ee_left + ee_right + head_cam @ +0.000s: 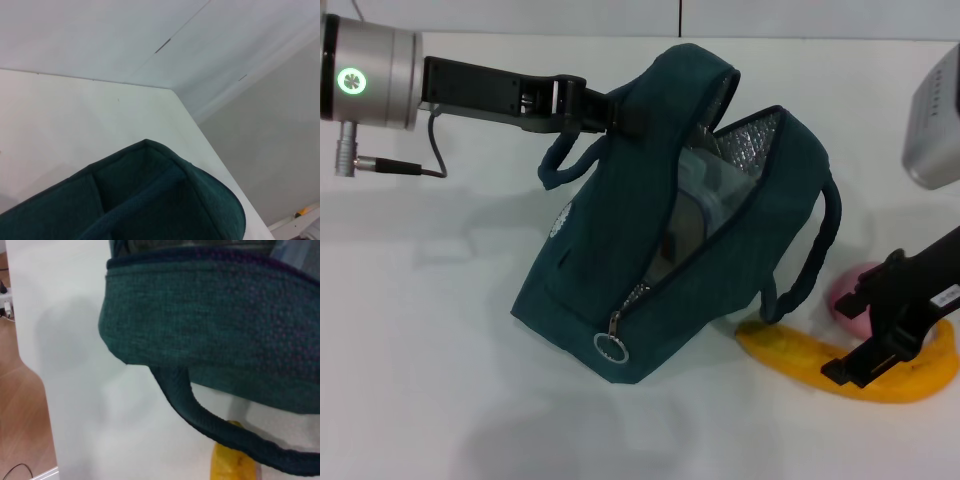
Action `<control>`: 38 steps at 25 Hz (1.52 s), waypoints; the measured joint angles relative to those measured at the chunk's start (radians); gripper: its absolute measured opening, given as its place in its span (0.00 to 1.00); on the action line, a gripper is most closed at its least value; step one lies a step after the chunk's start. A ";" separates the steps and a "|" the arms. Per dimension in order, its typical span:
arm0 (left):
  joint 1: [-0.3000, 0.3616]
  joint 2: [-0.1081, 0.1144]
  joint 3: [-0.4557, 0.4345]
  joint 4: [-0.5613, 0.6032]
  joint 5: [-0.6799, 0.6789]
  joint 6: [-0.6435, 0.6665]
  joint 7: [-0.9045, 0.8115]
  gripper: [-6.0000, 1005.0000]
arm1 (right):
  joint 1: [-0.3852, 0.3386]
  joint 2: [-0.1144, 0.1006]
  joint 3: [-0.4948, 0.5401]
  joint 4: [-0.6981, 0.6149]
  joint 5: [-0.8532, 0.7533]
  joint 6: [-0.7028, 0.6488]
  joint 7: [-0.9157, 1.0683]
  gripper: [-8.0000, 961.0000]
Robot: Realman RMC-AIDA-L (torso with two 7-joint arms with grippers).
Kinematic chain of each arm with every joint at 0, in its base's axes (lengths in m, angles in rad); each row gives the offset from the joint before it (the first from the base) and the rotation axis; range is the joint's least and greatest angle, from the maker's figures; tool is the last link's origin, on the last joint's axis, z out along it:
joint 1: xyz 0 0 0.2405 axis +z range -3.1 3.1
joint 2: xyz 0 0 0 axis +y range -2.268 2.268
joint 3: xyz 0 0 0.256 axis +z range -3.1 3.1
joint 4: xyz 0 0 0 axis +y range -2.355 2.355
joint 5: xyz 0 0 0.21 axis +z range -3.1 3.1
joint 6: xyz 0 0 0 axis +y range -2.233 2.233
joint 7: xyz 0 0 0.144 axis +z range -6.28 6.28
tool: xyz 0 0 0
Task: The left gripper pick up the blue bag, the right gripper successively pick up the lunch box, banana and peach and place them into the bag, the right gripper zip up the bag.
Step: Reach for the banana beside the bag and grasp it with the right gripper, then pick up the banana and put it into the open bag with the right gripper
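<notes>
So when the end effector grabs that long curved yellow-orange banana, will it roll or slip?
The long curved yellow-orange banana lies flat on its curve, so it probably won't roll, though it may pivot if pushed. Its skin looks smooth, so the right end effector might slip near the tapered end. It likely stays stiff when lifted.

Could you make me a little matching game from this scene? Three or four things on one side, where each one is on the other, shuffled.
Things:
1. lunch box
2. banana
3. peach
4. blue bag

Places:
A. lying on the table beside the bag, under the right gripper
B. held up at its top edge by the left gripper, zipper open
C. inside the bag, showing through the opening
D. on the table behind the banana, partly hidden by the right arm

Pairs: 1-C, 2-A, 3-D, 4-B
</notes>
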 joint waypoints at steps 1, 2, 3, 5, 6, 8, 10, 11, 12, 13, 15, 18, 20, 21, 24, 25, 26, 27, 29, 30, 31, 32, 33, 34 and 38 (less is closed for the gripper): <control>0.000 0.000 0.000 0.000 0.000 0.000 0.000 0.08 | 0.004 0.000 -0.012 0.015 -0.001 0.010 0.000 0.69; 0.000 0.000 0.000 0.000 0.000 0.000 0.000 0.08 | 0.007 0.000 -0.023 0.025 -0.002 0.019 0.000 0.78; 0.000 0.000 0.000 0.000 0.001 0.000 0.000 0.08 | 0.010 0.000 -0.032 0.034 -0.003 0.027 0.000 0.87; -0.001 0.000 0.000 0.000 0.001 -0.001 0.000 0.08 | 0.011 0.001 -0.053 0.049 -0.006 0.041 0.000 0.87; -0.001 0.000 0.000 0.000 0.001 -0.001 0.000 0.08 | 0.012 0.001 -0.066 0.055 -0.006 0.048 0.001 0.87; -0.002 0.000 0.001 0.000 0.001 -0.001 0.000 0.08 | 0.014 0.000 -0.099 0.068 -0.010 0.069 0.002 0.87; -0.002 0.000 0.001 0.000 0.001 -0.001 0.000 0.08 | 0.015 0.000 -0.119 0.074 -0.018 0.079 0.003 0.86; -0.002 0.000 0.001 0.000 0.001 -0.001 0.000 0.08 | 0.015 0.000 -0.127 0.077 -0.025 0.083 0.004 0.86; -0.002 0.000 0.001 0.000 0.001 -0.001 0.000 0.08 | 0.015 0.001 -0.137 0.078 -0.033 0.089 0.005 0.86; -0.002 0.000 0.001 0.000 0.001 -0.001 0.001 0.08 | 0.015 0.002 -0.148 0.079 -0.041 0.096 0.007 0.86; -0.002 0.000 0.001 0.000 0.001 -0.001 0.002 0.08 | 0.016 0.002 -0.168 0.084 -0.055 0.108 0.013 0.86; -0.002 0.000 0.001 0.000 0.001 -0.001 0.003 0.08 | 0.019 0.003 -0.189 0.091 -0.076 0.116 0.021 0.86; -0.002 0.000 0.001 0.000 0.001 -0.001 0.003 0.08 | 0.022 0.004 -0.199 0.096 -0.083 0.118 0.022 0.85; -0.002 0.000 0.001 0.000 0.000 -0.001 0.003 0.08 | 0.023 0.004 -0.201 0.101 -0.084 0.119 0.022 0.83; -0.002 0.000 0.001 0.000 -0.003 -0.001 0.003 0.08 | 0.029 0.004 -0.204 0.115 -0.086 0.118 0.022 0.78; -0.002 0.000 0.001 0.000 -0.005 -0.001 0.003 0.08 | 0.031 0.003 -0.204 0.119 -0.086 0.117 0.022 0.76; -0.002 0.000 0.001 0.000 -0.005 -0.001 0.003 0.08 | 0.033 0.003 -0.205 0.121 -0.086 0.116 0.022 0.74; -0.002 0.000 0.001 0.000 -0.005 -0.001 0.003 0.08 | 0.034 0.002 -0.206 0.124 -0.086 0.116 0.022 0.72; -0.002 0.000 0.001 0.000 -0.005 -0.001 0.003 0.08 | 0.036 0.001 -0.209 0.126 -0.086 0.116 0.022 0.69; -0.002 0.000 0.001 0.000 -0.005 -0.001 0.003 0.08 | 0.036 0.000 -0.211 0.126 -0.087 0.115 0.022 0.67; -0.003 0.000 0.001 0.000 -0.005 -0.001 0.003 0.08 | 0.036 0.000 -0.210 0.126 -0.092 0.114 0.022 0.65; -0.003 0.000 0.001 0.000 -0.006 -0.001 0.003 0.08 | 0.036 0.000 -0.209 0.126 -0.094 0.113 0.022 0.54; -0.003 0.000 0.001 0.000 -0.006 -0.001 0.003 0.08 | 0.036 0.000 -0.203 0.125 -0.098 0.109 0.022 0.43; -0.003 0.000 0.001 0.000 -0.006 -0.001 0.003 0.08 | 0.036 0.000 -0.191 0.124 -0.099 0.103 0.022 0.43; -0.009 0.000 0.001 0.000 -0.007 -0.001 0.003 0.08 | 0.043 -0.003 -0.069 0.131 -0.027 0.007 0.014 0.43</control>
